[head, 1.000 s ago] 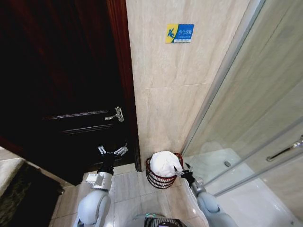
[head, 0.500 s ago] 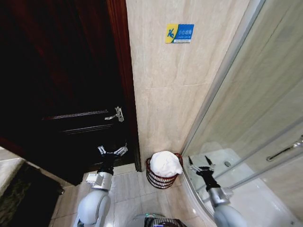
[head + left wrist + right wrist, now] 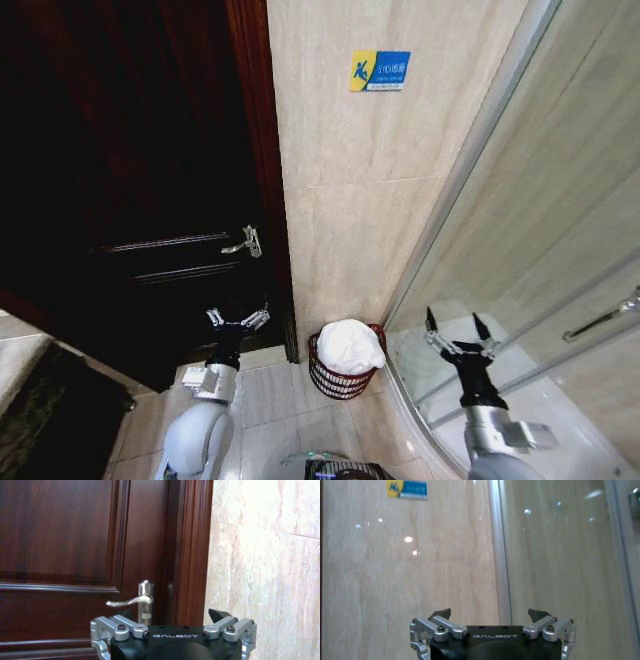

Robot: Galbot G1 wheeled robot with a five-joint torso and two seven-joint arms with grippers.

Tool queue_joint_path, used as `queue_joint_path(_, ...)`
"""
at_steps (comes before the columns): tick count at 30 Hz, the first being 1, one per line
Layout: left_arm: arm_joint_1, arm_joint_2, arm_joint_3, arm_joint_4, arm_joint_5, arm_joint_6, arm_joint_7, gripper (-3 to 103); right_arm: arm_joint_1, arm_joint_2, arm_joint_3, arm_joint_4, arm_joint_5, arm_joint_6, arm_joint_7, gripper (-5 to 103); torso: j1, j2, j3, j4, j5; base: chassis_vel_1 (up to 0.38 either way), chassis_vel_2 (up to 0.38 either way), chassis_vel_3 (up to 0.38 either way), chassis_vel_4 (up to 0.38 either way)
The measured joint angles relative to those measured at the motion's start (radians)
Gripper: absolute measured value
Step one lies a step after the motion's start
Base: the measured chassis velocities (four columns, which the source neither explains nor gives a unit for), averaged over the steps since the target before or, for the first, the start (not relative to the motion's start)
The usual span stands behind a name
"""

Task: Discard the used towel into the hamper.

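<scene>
A dark wooden door (image 3: 130,190) with a silver lever handle (image 3: 243,242) adjoins a beige marble wall (image 3: 370,190), pale floor tiles (image 3: 265,395) and a glass shower enclosure (image 3: 540,260).

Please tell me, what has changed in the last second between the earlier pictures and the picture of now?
The right gripper has left the white towel in the round dark red-brown wire hamper and moved up and to the robot's right, away from it, now open before the glass shower wall. The towel, the hamper and the open left gripper near the dark wooden door stayed in place.
</scene>
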Motion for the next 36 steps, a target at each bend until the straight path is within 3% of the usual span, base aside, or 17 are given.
queue_joint_path(9, 0.0, 0.0, 0.0, 0.0, 0.0, 0.0, 0.0, 100, -0.008, 0.01, 0.003, 0.017, -0.005, 0.028, 0.034, 100, 0.0, 0.0, 0.0, 0.0, 0.0002, 0.0, 0.0, 0.0, 0.0)
queue_joint_path(36, 0.0, 0.0, 0.0, 0.0, 0.0, 0.0, 0.0, 100, -0.004, 0.009, 0.002, 0.009, -0.007, 0.028, 0.032, 100, 0.0, 0.0, 0.0, -0.0001, 0.0002, 0.011, 0.013, 0.015, 0.013)
